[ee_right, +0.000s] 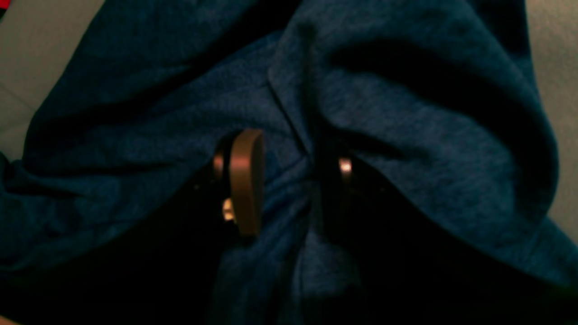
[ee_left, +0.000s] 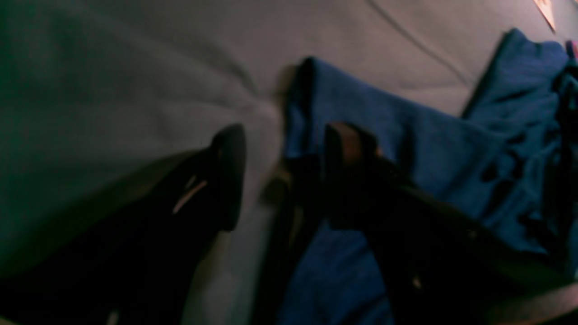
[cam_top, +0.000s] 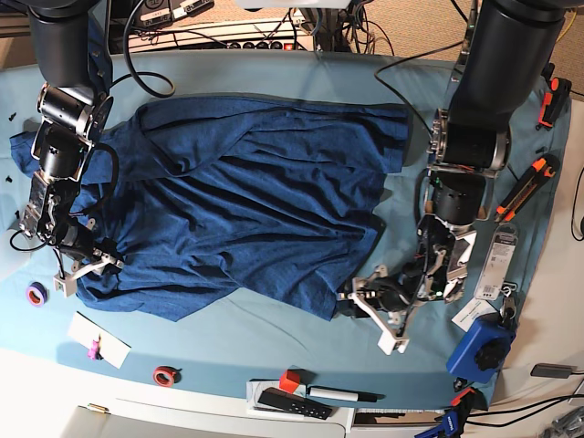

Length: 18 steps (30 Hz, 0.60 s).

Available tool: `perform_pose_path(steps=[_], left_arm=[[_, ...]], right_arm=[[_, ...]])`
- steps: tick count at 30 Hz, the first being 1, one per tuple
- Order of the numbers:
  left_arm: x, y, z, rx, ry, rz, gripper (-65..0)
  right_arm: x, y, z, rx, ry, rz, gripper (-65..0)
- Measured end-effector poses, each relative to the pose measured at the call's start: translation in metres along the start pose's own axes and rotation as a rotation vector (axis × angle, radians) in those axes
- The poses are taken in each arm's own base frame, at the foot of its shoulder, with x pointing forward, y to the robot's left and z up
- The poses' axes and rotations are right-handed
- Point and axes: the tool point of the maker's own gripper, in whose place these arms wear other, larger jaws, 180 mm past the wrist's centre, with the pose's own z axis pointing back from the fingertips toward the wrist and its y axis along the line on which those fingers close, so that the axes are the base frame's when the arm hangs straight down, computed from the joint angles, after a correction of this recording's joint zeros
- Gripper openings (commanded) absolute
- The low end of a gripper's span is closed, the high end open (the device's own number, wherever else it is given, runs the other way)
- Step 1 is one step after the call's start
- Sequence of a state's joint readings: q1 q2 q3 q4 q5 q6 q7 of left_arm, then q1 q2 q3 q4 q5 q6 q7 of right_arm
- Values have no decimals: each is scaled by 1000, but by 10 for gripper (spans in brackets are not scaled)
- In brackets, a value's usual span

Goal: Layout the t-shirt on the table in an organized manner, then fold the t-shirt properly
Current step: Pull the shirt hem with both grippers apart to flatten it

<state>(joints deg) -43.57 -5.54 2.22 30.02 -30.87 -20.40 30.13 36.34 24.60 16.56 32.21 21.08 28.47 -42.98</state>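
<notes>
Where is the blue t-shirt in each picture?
Left wrist: the t-shirt fills the right half, beside the left claw.
Right wrist: it fills nearly everything, bunched in the right claw.
Base: it sprawls across the middle.
Shared landmark: the table's teal cloth.

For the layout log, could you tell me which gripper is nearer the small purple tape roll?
Right. The right gripper sits just beside the purple tape roll; the left gripper is far across the t-shirt.

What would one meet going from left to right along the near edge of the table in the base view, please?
Purple tape roll → white card → red tape ring → red cube → black marker → blue tool.
</notes>
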Motion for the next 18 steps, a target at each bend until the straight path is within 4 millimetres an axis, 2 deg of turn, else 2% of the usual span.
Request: perform_pose_path(steps=[8,13,18], left_arm=[[-6,-12,-8,2,24,-38,-391],[-9,-12,-9,7,27,-37,-393],[-19,-19,-13,-9,41,-30,-393]], right_arm=[[0,0,0,0,0,0,-439],[0,0,0,0,0,0,-439],[0,0,0,0,0,0,-439]])
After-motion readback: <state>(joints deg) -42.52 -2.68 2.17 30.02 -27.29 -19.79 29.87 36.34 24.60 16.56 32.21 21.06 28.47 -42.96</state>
